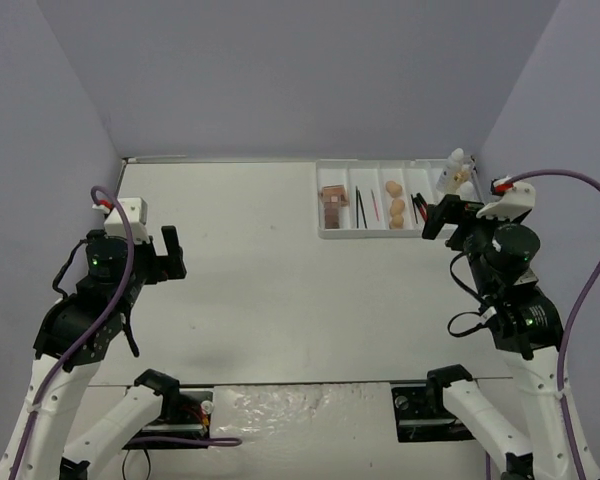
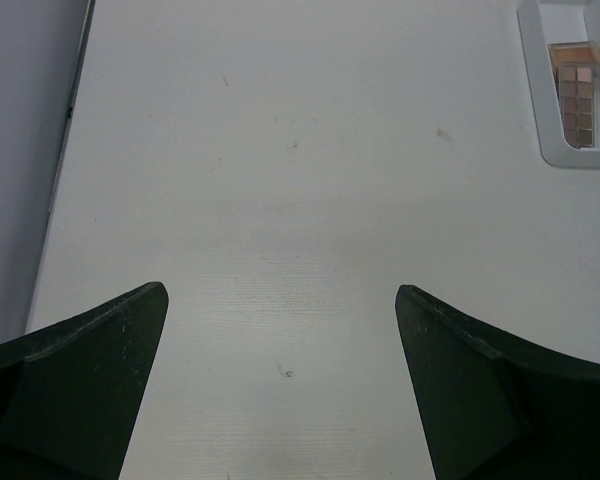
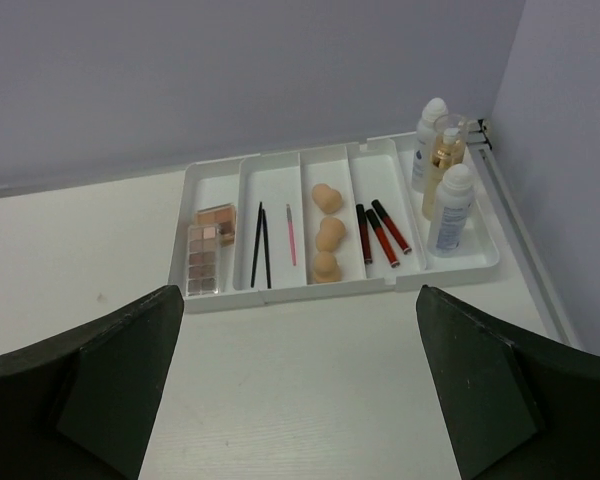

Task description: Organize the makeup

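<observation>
jaws on my right gripper (image 3: 298,296) are standing wide apart, gripping nothing and hovering just short of the white divided tray (image 3: 290,292). the makeup (image 3: 329,236) is all sitting inside it. my left gripper (image 2: 282,292) is gaping empty over bare table (image 2: 310,150). i'm judging that a careless right-arm swing risks toppling the upright bottles (image 3: 450,205) or shoving the tray. i'm counting three bottles, three lipstick tubes (image 3: 380,235), three peach sponges (image 3: 326,198), two black pencils (image 3: 257,245), one pink pencil (image 3: 291,235) and two eyeshadow palettes (image 3: 202,258).
</observation>
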